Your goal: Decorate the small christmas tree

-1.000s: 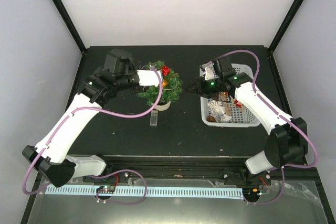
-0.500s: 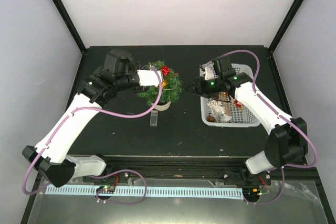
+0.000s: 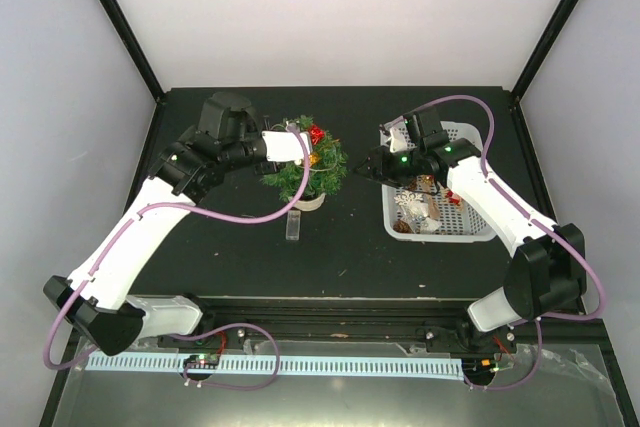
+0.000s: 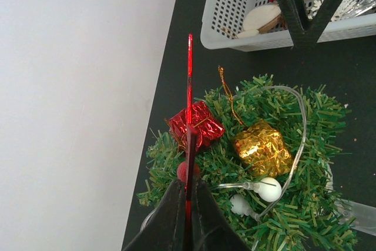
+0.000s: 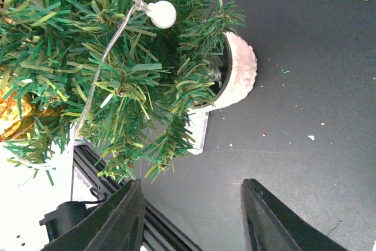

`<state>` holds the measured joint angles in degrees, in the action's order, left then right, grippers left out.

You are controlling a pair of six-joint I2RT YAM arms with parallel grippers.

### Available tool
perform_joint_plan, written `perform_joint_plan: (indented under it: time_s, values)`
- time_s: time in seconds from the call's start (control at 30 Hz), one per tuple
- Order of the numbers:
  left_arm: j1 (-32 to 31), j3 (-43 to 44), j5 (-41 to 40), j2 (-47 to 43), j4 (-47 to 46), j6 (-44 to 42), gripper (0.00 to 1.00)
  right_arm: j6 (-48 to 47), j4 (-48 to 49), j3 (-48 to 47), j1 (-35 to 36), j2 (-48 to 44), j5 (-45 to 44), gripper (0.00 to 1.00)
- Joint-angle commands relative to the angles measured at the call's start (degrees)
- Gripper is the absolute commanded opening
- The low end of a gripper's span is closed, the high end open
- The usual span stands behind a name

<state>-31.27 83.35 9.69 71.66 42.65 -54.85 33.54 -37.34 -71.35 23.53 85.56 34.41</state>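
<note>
L gripper [image 4: 188, 195] pinching red ornament [image 4: 190, 74] over tree [image 4: 317, 145] — R gripper [image 5: 191, 204] spread, beside it.

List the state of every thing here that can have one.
Small green Christmas tree: upright, carrying a red foil parcel and a gold foil parcel.
Left pincer: shut on a thin red ornament.
Right pincer: open, empty.
White perforated plastic basket: upright, holding loose ornaments.

Both arms stretch forward from their bases and bend inward to face each other, the left hand [image 3: 301, 150] with jaws pinched together on a thin red ornament [image 4: 189, 86], the right hand [image 3: 354, 169] with jaws spread wide apart.
</note>
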Motion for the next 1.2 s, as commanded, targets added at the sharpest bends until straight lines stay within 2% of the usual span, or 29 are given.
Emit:
perform_joint_plan:
  time_s: [0.0, 0.7, 1.17]
  values:
    - [-0.5, 1.7, -1.8, 0.5, -2.4, 0.4, 0.02, 0.3, 1.5, 0.3, 0.1, 1.0, 0.9, 0.47]
    - [-0.3, -2.0, -7.9, 0.3, -4.7, 0.9, 0.02, 0.1, 1.4, -1.2, 0.1, 2.6, 1.6, 0.47]
    - [-0.1, -1.4, -2.2, -1.4, -1.0, 3.2, 0.02, 0.2, 1.4, -0.7, 0.1, 2.4, 1.7, 0.47]
